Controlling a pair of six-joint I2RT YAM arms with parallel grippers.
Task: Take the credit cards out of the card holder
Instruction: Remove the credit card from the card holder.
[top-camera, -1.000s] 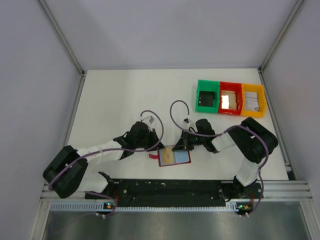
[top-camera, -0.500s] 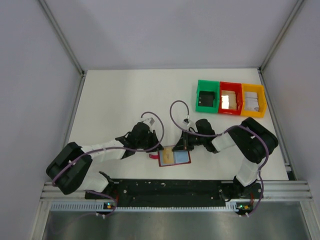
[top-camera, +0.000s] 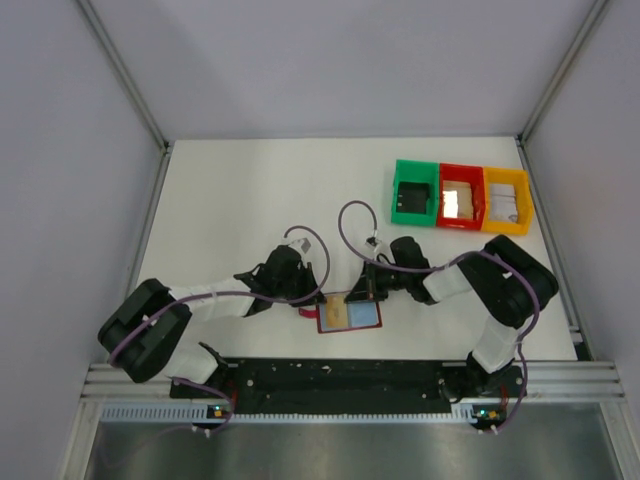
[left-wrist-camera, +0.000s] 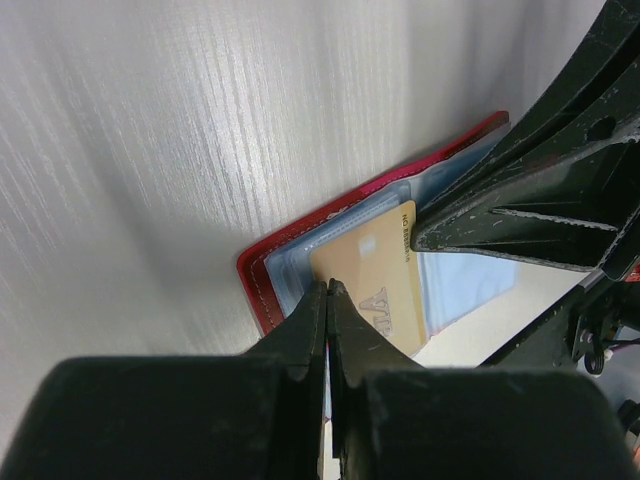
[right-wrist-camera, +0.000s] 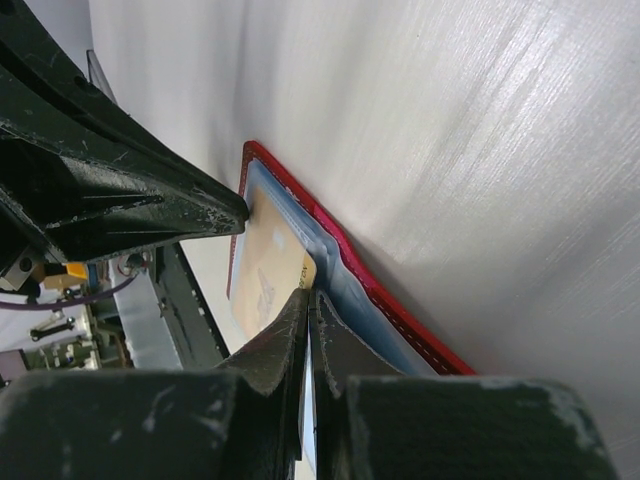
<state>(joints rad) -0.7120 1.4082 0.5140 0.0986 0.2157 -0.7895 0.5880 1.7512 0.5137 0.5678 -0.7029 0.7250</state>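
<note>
The card holder (top-camera: 322, 322) lies open on the table just ahead of the arm bases, red border around clear pockets. A tan credit card (top-camera: 337, 315) sits in its left half and a pale blue one (top-camera: 367, 314) in its right half. My left gripper (top-camera: 316, 301) is shut, its tips (left-wrist-camera: 328, 288) touching the tan card (left-wrist-camera: 375, 275) at the holder's red edge (left-wrist-camera: 262, 285). My right gripper (top-camera: 363, 296) is also shut, tips (right-wrist-camera: 307, 293) resting on the tan card's (right-wrist-camera: 262, 262) corner inside the holder (right-wrist-camera: 400, 300). Neither grips anything that I can see.
Three open bins stand in a row at the back right: green (top-camera: 400, 170), red (top-camera: 460, 172) and yellow (top-camera: 505, 176), each with a flat card inside. The black base rail (top-camera: 340, 375) runs just below the holder. Frame posts border the table.
The left arm has swung its elbow rightward and its gripper has crept a little closer to the holder's left edge. The right arm and the holder have stayed put.
</note>
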